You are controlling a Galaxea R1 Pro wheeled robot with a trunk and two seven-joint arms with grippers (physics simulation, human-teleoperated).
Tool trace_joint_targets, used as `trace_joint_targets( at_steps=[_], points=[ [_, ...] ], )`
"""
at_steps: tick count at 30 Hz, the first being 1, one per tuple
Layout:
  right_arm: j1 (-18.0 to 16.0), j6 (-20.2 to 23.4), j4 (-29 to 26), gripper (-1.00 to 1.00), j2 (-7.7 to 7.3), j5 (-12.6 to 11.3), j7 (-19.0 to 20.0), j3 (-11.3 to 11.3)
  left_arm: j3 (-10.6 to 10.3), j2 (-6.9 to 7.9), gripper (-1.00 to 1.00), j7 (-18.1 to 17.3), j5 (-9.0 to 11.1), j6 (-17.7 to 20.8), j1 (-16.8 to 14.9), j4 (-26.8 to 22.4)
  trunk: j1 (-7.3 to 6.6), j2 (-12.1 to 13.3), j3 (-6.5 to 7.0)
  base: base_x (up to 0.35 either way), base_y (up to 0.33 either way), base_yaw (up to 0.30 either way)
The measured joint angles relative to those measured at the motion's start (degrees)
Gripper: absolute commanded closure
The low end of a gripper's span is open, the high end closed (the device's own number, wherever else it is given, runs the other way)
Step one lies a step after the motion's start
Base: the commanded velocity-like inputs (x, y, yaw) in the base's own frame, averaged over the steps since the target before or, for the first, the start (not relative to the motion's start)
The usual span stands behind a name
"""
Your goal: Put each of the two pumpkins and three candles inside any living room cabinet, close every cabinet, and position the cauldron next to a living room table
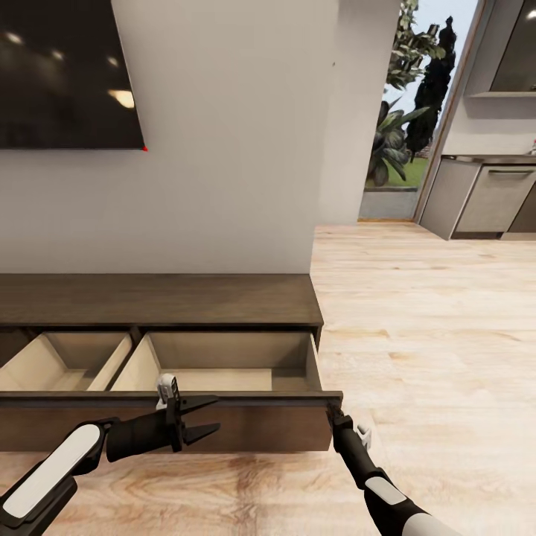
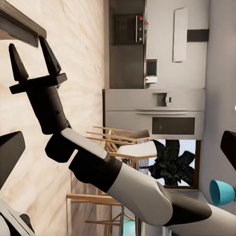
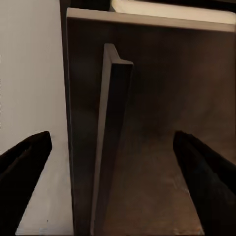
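Head view: we face the low, long dark-brown wood cabinet [image 1: 160,299] set against a pale wall, under a black wall-mounted screen [image 1: 67,71]. Its wide drawer [image 1: 223,365] stands pulled out, the pale compartments bare of pumpkins or candles as far as we can see.

Our left gripper [image 1: 199,418] hangs in front of the drawer's dark front panel, near its top edge, fingers spread wide and holding nothing. Our right gripper [image 1: 333,411] sits at the panel's right-hand corner; its wrist view looks closely along the cabinet's dark wood edge [image 3: 110,137], with one black finger [image 3: 24,160] at either side, wide apart and clasping nothing. The left wrist view shows the right gripper [image 2: 33,58] from the side, prongs parted, just beside the drawer's corner.

We judge the step in hand to be the drawer itself: open, unfilled. Whether loading or closing comes next, we cannot tell. Closing calls for a flat, level push on the front panel, both fingers kept outside the gap; loading calls for fetching the items first.
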Motion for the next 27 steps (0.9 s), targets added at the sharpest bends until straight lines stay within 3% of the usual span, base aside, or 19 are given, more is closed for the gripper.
trace_joint_targets(
  at_steps=[8,27],
  points=[
    [0.0,0.3,0.0,-1.00,0.00,0.0,0.0,0.0,0.0,0.00,-1.00,0.0,0.0,0.0,0.1,0.0,0.00,0.0,0.00,-0.015,0.000,0.000],
    [0.0,0.5,0.0,-1.00,0.00,0.0,0.0,0.0,-0.1,0.00,-1.00,0.0,-0.1,0.0,0.0,0.0,0.01,0.0,0.00,-0.195,0.000,0.000]
  ],
)
